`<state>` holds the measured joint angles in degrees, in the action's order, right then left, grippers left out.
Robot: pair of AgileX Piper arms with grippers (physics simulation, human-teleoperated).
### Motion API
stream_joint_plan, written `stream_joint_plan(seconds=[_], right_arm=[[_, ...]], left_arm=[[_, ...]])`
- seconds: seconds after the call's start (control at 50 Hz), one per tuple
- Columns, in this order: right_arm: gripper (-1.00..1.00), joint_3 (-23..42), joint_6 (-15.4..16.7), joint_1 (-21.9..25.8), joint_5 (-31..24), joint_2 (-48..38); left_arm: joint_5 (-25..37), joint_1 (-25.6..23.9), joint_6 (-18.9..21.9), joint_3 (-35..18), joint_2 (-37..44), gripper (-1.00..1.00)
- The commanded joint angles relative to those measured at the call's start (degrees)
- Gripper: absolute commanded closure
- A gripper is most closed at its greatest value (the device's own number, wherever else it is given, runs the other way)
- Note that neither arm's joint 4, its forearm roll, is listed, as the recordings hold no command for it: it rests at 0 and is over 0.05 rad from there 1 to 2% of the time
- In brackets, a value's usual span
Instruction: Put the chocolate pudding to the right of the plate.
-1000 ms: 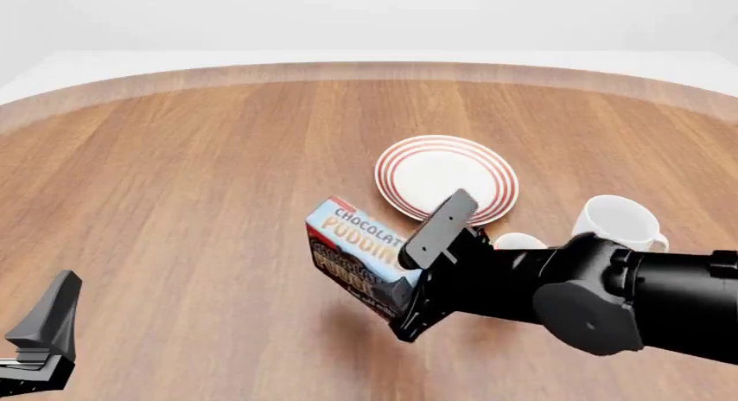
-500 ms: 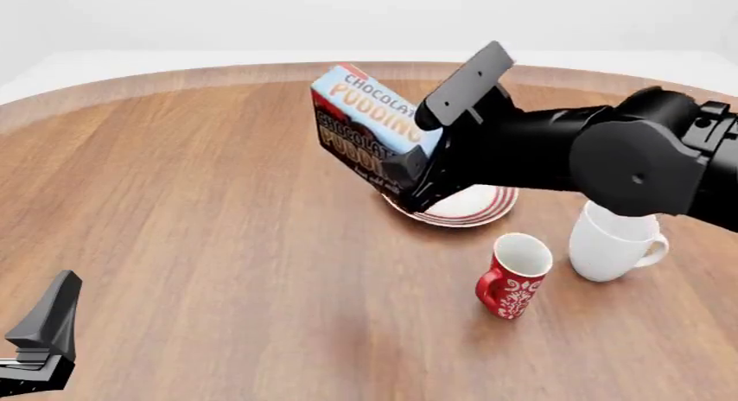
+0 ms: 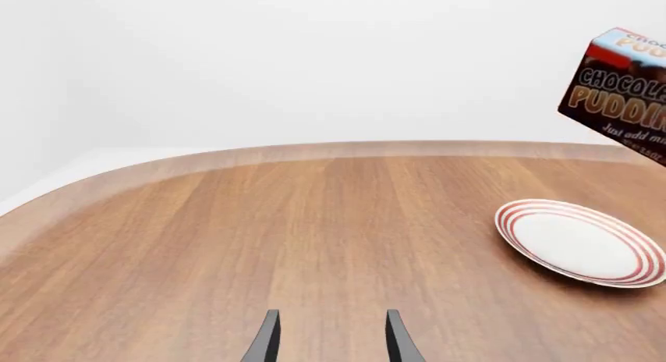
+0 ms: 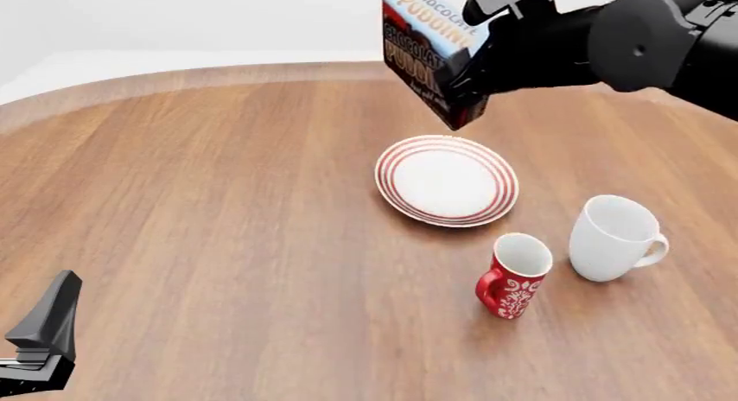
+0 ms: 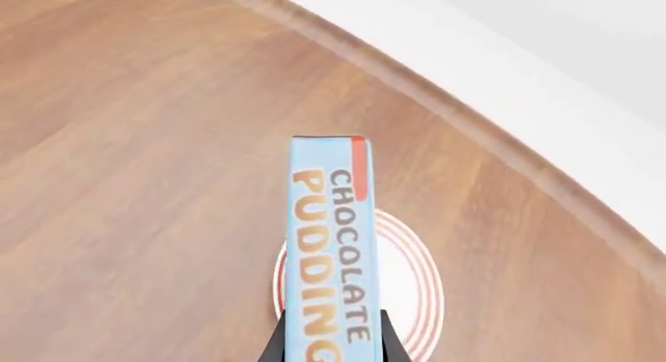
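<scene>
My right gripper (image 4: 467, 51) is shut on the chocolate pudding (image 4: 417, 40), a carton with a light blue top and dark brown front, held high in the air above the far side of the plate (image 4: 447, 179). The right wrist view shows the carton's blue top (image 5: 331, 245) between the fingers, with the red-ringed plate (image 5: 416, 288) below it. The left wrist view shows the carton (image 3: 619, 93) aloft over the plate (image 3: 579, 242). My left gripper (image 4: 41, 336) rests low at the near left, open and empty, its fingertips (image 3: 267, 338) apart.
A red patterned mug (image 4: 513, 276) and a plain white mug (image 4: 614, 238) stand on the wooden table (image 4: 207, 202), near and to the right of the plate. The table's curved far edge runs behind the carton.
My right gripper has lifted the carton from low near the table's middle up and away to the right, now high above the plate's far side. The left arm has not moved.
</scene>
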<state>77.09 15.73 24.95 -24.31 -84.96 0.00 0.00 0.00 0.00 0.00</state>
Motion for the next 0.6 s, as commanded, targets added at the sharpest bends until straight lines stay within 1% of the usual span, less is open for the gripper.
stream_joint_plan(seconds=[0.02, 0.1, 0.12, 0.16, 0.18, 0.2, 0.26, 0.28, 0.32, 0.4, 0.42, 0.46, 0.48, 0.6], right_arm=[[1.00, 5.1, -1.9, -6.5, 0.2, -5.5], [1.00, 5.8, -2.6, -9.4, 1.0, -7.5], [1.00, 6.1, -3.8, -9.7, 1.1, -8.2], [1.00, 6.1, -3.3, -11.4, 1.9, -9.8], [1.00, 6.4, -4.0, -11.8, 2.0, -10.1], [1.00, 6.6, -3.7, -12.7, 2.1, -10.8], [1.00, 7.1, -4.8, -15.2, 2.4, -12.2], [1.00, 6.8, -4.3, -16.0, 2.8, -12.5], [1.00, 6.3, -5.1, -17.4, 3.2, -13.0], [1.00, 3.8, -4.7, -20.4, 4.9, -14.1], [1.00, 3.3, -4.3, -20.9, 5.4, -14.2], [1.00, 1.7, -5.2, -21.6, 6.5, -14.4], [1.00, 1.0, -4.7, -22.6, 7.2, -14.7], [1.00, -1.4, -4.9, -25.1, 9.4, -16.1]], left_arm=[[0.0, 0.0, 0.0, 0.0, 0.0, -1.00], [0.0, 0.0, 0.0, 0.0, 0.0, -1.00], [0.0, 0.0, 0.0, 0.0, 0.0, -1.00], [0.0, 0.0, 0.0, 0.0, 0.0, -1.00], [0.0, 0.0, 0.0, 0.0, 0.0, -1.00], [0.0, 0.0, 0.0, 0.0, 0.0, -1.00], [0.0, 0.0, 0.0, 0.0, 0.0, -1.00], [0.0, 0.0, 0.0, 0.0, 0.0, -1.00], [0.0, 0.0, 0.0, 0.0, 0.0, -1.00], [0.0, 0.0, 0.0, 0.0, 0.0, -1.00], [0.0, 0.0, 0.0, 0.0, 0.0, -1.00], [0.0, 0.0, 0.0, 0.0, 0.0, -1.00], [0.0, 0.0, 0.0, 0.0, 0.0, -1.00], [0.0, 0.0, 0.0, 0.0, 0.0, -1.00]])
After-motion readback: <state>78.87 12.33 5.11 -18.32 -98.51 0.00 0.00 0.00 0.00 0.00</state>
